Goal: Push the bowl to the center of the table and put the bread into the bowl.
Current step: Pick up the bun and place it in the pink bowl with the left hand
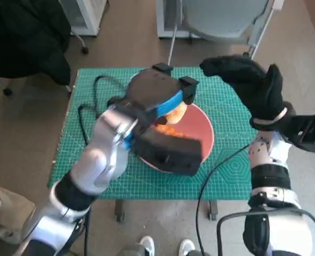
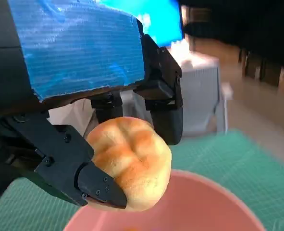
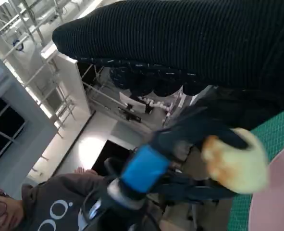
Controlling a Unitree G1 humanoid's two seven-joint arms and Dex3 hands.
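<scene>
The bowl (image 1: 202, 140) sits near the middle of the head view, on the green mat (image 1: 237, 106) roughly at the table's centre, so the push looks done as far as this view shows. The left hand (image 1: 157, 98) grips the bread (image 2: 132, 162) between its black fingers (image 2: 91, 183); in the left wrist view the bun fills the centre of the frame, overlapping the pink rim in the lower part of the frame. What is left, I judge, is to lower and let go so the bread drops inside. The right hand (image 1: 250, 82), at the upper right of the head view, hovers above the mat with fingers spread, holding nothing.
</scene>
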